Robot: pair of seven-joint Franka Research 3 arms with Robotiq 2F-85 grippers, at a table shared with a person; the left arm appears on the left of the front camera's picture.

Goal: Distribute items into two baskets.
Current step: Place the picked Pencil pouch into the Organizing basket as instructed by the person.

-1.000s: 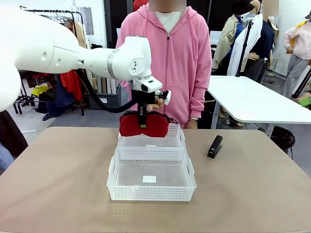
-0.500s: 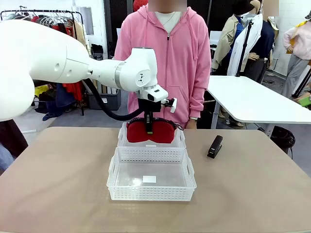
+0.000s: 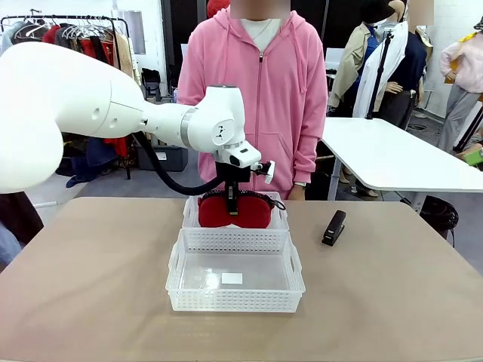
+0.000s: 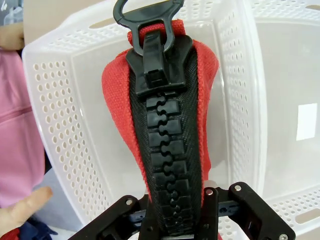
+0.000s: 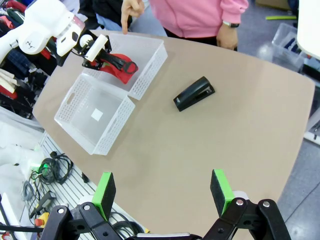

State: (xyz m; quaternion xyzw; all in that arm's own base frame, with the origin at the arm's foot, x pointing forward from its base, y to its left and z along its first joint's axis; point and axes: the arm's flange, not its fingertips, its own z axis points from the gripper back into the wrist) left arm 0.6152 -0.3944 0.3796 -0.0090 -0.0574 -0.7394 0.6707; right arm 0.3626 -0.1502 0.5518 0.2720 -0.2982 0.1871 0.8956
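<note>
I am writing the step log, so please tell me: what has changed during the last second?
The left pincer, shut on the red pouch, has carried it down and slightly to the robot's right, partly into the far basket. It has not let go. The near basket and the stapler stayed in place.

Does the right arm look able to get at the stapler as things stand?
Probably yes. The stapler lies on bare table, apart from the near basket, and the right gripper hangs open above the table with nothing between. The left gripper, holding the pouch, is over the far basket, off that path.
</note>
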